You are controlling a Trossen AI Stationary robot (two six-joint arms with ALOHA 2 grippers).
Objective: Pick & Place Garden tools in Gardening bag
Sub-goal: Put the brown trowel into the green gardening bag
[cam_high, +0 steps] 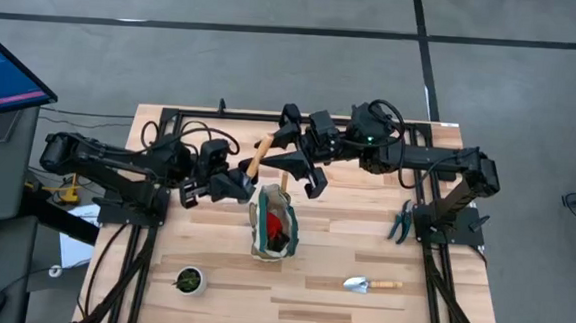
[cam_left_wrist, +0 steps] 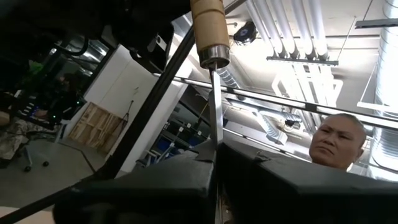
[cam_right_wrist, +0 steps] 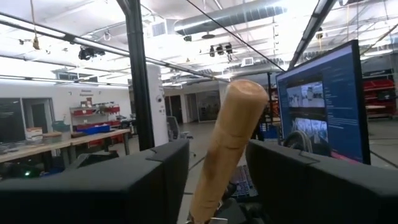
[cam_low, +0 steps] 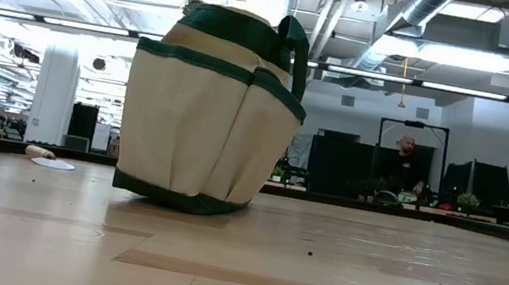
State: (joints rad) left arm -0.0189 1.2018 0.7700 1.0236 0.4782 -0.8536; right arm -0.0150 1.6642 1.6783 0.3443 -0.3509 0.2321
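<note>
My left gripper (cam_high: 235,183) is shut on a garden tool with a light wooden handle (cam_high: 259,156), held above the table just left of the gardening bag (cam_high: 274,224). My right gripper (cam_high: 286,164) is open, with one finger on each side of that handle (cam_right_wrist: 225,149); I see no touch. The cream-and-green bag stands on its base (cam_low: 187,198) and holds a red item (cam_high: 278,227). A trowel (cam_high: 371,284) lies on the table to the near right, and teal pruners (cam_high: 402,222) lie to the right. My left gripper pinches the tool's thin metal shank (cam_left_wrist: 215,118) between its two fingers, just below the ferrule (cam_left_wrist: 214,57). The wooden handle (cam_left_wrist: 209,22) sticks out beyond the fingertips. The tool is lifted clear of the table.
A small round white pot with green (cam_high: 190,280) stands at the near left. A monitor (cam_high: 3,69) is off the table's left side. A person (cam_left_wrist: 336,140) shows beyond the table. Bare wood lies between the bag and the trowel.
</note>
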